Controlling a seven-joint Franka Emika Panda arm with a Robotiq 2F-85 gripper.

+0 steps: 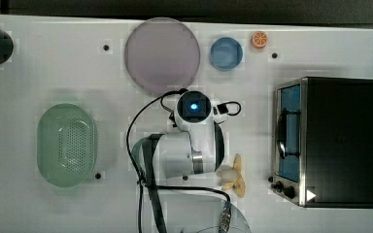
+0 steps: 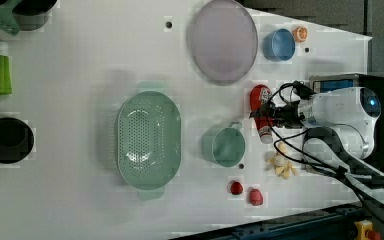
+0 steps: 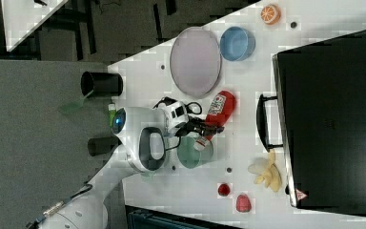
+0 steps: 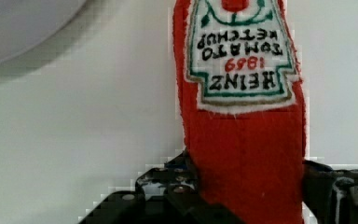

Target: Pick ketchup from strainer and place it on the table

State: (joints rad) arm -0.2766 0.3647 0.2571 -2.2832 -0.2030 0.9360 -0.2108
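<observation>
The ketchup point(image 2: 259, 97), a red plush bottle with a white label, is held in my gripper above the white table point(image 2: 80, 175) between the purple plate and the teal cup. Its white cap end points toward the banana. My gripper point(image 2: 265, 116) reaches in from the left view's right. Its black fingers point(image 4: 177, 186) press against both sides of the ketchup point(image 4: 242, 154) below the label. The right view has the ketchup point(image 3: 220, 107) held in the gripper point(image 3: 205, 128). The pale green strainer point(image 2: 121, 135) stands with nothing in it, well off to the left view's left, also seen as the strainer point(image 1: 41, 141) in the top view.
A teal cup point(image 2: 223, 146) sits just beside the ketchup's cap end. A banana point(image 2: 281, 162), a strawberry and a small round red fruit lie nearby. A purple plate point(image 2: 222, 40), a blue bowl point(image 2: 279, 45), an orange slice point(image 2: 300, 33) and a toaster oven point(image 1: 328, 141) stand around.
</observation>
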